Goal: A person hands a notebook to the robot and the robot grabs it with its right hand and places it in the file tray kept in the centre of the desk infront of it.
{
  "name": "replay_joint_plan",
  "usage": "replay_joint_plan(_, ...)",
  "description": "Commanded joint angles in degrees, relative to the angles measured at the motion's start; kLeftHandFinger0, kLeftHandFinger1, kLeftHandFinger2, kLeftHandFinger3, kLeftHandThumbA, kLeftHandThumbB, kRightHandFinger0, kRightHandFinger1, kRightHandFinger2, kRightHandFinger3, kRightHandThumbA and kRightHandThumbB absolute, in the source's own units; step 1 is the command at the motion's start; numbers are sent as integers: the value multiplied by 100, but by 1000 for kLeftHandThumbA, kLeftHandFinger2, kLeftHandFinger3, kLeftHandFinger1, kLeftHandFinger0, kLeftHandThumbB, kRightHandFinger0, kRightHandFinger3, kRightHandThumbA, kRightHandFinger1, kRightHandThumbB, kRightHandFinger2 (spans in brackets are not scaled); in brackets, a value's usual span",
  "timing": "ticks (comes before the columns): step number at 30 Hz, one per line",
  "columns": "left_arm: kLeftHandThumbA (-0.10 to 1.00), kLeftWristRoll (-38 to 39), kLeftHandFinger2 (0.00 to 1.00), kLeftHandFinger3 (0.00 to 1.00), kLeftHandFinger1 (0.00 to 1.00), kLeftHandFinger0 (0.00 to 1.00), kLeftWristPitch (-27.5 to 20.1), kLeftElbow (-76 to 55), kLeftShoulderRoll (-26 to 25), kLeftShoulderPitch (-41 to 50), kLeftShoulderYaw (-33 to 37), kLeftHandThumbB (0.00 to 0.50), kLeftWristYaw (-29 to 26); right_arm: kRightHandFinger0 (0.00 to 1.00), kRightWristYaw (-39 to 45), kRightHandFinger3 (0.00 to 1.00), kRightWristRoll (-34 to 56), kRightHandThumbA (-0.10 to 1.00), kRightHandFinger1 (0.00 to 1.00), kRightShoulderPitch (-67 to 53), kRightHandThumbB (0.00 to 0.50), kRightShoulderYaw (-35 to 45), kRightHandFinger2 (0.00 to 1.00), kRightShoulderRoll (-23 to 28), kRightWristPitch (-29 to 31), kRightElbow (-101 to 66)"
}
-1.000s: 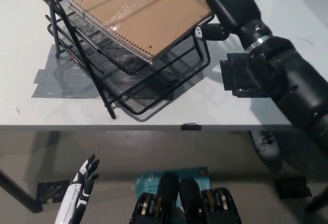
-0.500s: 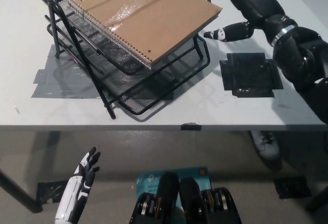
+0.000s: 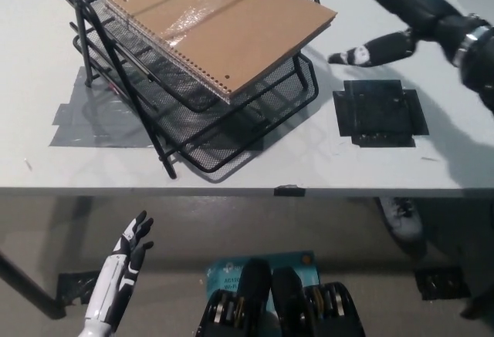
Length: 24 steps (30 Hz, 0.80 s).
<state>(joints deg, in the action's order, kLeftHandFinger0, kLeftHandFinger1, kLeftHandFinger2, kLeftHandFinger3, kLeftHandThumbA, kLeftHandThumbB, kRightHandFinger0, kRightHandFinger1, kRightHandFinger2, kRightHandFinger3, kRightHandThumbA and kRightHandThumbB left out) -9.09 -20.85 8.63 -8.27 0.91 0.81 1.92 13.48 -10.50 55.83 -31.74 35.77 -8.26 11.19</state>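
A brown spiral-bound notebook (image 3: 220, 25) lies on the top shelf of the black wire-mesh file tray (image 3: 193, 133), its right corner sticking out past the tray's edge. My black right hand (image 3: 405, 13) hovers to the right of the notebook, apart from it, open with fingers spread and holding nothing. My white left hand (image 3: 123, 264) rests low at the bottom left, below the desk edge, open and empty.
The tray stands on a grey-white desk (image 3: 255, 171) over a grey tape patch (image 3: 93, 117). A black tape square (image 3: 382, 113) marks the desk to the tray's right. The desk's front edge crosses the picture; floor with a blue sheet (image 3: 258, 264) lies below.
My right hand has let go of the notebook's right corner and drawn back to the right. The notebook stays on the top shelf. The left hand barely shifted.
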Motion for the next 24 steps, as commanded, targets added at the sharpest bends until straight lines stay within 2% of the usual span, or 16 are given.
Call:
replay_joint_plan(1,1000,17,1000,1000,1000,957,-75,-264,10,-359,-16,365,-67,1000,44,1000,4506,1000,1000,-829,500,3559,1000,2887,-1432,-5882)
replay_joint_plan(2,1000,20,1000,1000,1000,964,-72,-262,20,-354,-16,369,-72,1000,-218,1000,4331,1000,1000,-1148,500,3715,1000,2773,-1317,-6067)
replay_joint_plan(3,1000,28,1000,1000,1000,969,-80,-261,32,-324,-19,371,-80,1000,-690,1000,3834,1000,1000,-1791,496,3934,1000,2406,-1262,-6419)
replay_joint_plan(6,1000,0,1000,1000,1000,975,-105,-261,52,-248,-19,371,-108,1000,-955,1000,3317,1000,1000,-2422,497,4030,1000,2105,-1099,-6562)
replay_joint_plan(8,1000,-54,1000,1000,1000,984,-158,-264,83,-116,2,367,-135,1000,-1207,1000,2735,1000,1000,-3475,490,3987,1000,1567,-615,-6562)
replay_joint_plan(10,1000,-61,1000,1000,1000,995,-168,-276,92,-53,8,368,-137,1000,-1305,1000,2554,1000,1000,-3844,498,3922,1000,1285,-467,-6562)
replay_joint_plan(12,1000,-45,1000,1000,1000,1000,-136,-308,96,30,-3,383,-134,1000,-1565,1000,2292,1000,1000,-4336,486,3675,1000,509,-374,-6562)
replay_joint_plan(13,1000,-37,1000,1000,1000,1000,-137,-308,99,43,-8,384,-136,1000,-1592,1000,2191,1000,1000,-4441,495,3578,1000,319,-374,-6562)
replay_joint_plan(14,1000,-22,1000,1000,1000,1000,-197,-266,109,51,-17,371,-151,1000,-1588,1000,1875,1000,1000,-4708,491,3286,1000,-118,-392,-6562)
replay_joint_plan(20,1000,-35,1000,1000,1000,1000,-266,-242,122,125,-17,370,-166,1000,-1375,1000,1790,1000,1000,-5479,458,2531,1000,-978,-399,-6379)
replay_joint_plan(23,1000,-6,1000,1000,1000,1000,-255,-222,132,174,-26,379,-150,1000,-1184,1000,1875,1000,1000,-5763,428,2328,1000,-1339,-121,-5962)
replay_joint_plan(24,1000,27,1000,1000,1000,1000,-231,-225,125,218,-26,393,-120,1000,-1139,1000,1720,1000,1000,-5969,400,2148,1000,-1672,123,-5449)
